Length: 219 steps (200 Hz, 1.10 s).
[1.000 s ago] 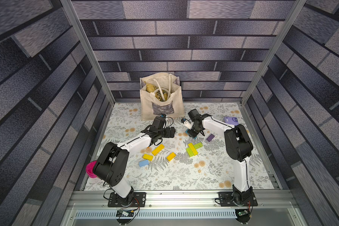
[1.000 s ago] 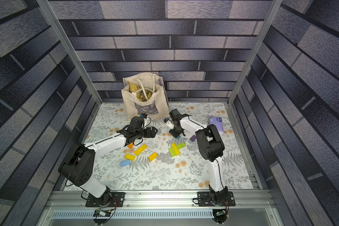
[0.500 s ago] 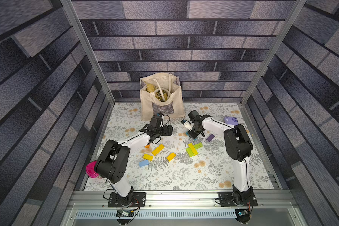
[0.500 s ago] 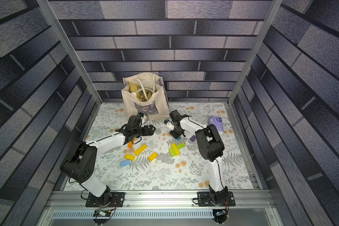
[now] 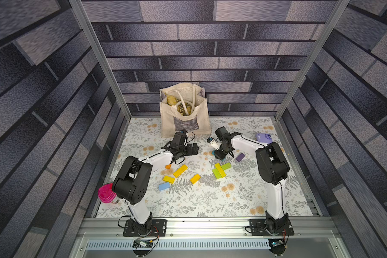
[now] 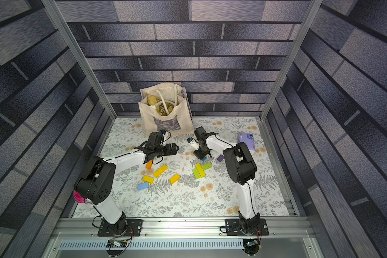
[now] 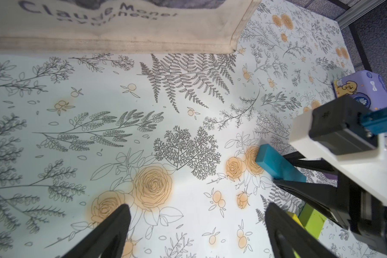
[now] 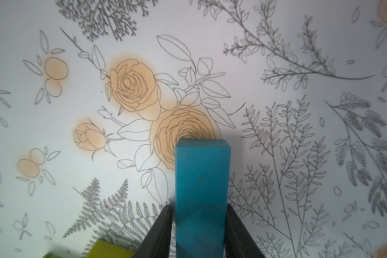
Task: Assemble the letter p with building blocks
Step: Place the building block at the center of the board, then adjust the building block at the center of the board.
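Note:
A teal block (image 8: 201, 174) lies on the flowered mat between the fingers of my right gripper (image 8: 199, 207). The jaws stand just wider than the block, with a thin gap on one side. The top views show this gripper (image 5: 219, 156) pointing down over the teal block (image 5: 213, 152). My left gripper (image 7: 198, 207) hovers wide open and empty over bare mat, left of the teal block (image 7: 277, 165). Lime green blocks (image 5: 220, 170) form a cluster nearby, with a purple block (image 5: 240, 157) to their right. Yellow blocks (image 5: 180, 170), an orange block (image 5: 168, 166) and a light blue block (image 5: 164, 186) lie scattered near the left arm.
A canvas tote bag (image 5: 184, 116) stands at the back, just behind both grippers. A purple tissue pack (image 5: 264, 137) lies at the back right. A pink cup (image 5: 106, 193) sits at the mat's left edge beside the left arm's base.
The right gripper's jaws have eased apart around the teal block. The left arm has shifted slightly, its gripper staying wide open.

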Each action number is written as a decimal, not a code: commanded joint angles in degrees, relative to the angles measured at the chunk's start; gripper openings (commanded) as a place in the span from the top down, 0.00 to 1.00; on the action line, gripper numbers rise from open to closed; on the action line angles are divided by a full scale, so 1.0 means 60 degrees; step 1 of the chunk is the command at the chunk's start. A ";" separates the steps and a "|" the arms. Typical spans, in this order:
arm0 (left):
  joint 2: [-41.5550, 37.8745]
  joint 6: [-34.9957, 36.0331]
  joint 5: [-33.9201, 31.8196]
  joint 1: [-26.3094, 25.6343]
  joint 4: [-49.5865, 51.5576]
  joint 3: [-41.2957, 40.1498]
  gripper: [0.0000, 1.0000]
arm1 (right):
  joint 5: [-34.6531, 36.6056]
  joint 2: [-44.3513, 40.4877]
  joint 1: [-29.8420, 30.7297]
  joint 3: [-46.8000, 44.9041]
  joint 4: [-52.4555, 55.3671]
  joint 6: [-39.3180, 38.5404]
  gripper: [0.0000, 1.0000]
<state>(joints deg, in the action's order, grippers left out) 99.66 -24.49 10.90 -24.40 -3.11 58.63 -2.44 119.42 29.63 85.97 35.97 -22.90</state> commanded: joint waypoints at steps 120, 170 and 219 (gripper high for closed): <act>0.1487 -0.0640 0.1407 -0.0230 0.0141 0.2157 0.19 | -0.1727 -0.3676 -0.0388 -0.3755 -0.2108 0.5497 0.53; 0.2128 -0.0895 0.1634 -0.0442 0.0119 0.2710 0.37 | -0.1392 -0.3600 -0.0469 -0.4060 -0.2987 0.6892 0.64; 0.2612 -0.1008 0.1613 -0.0707 0.0109 0.2972 0.61 | -0.1049 -0.3322 -0.0800 -0.4061 -0.3108 0.7375 0.90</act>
<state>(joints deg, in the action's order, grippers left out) 113.93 -29.69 19.73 -27.88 -2.37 74.00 -9.98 98.08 26.28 61.71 18.76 18.13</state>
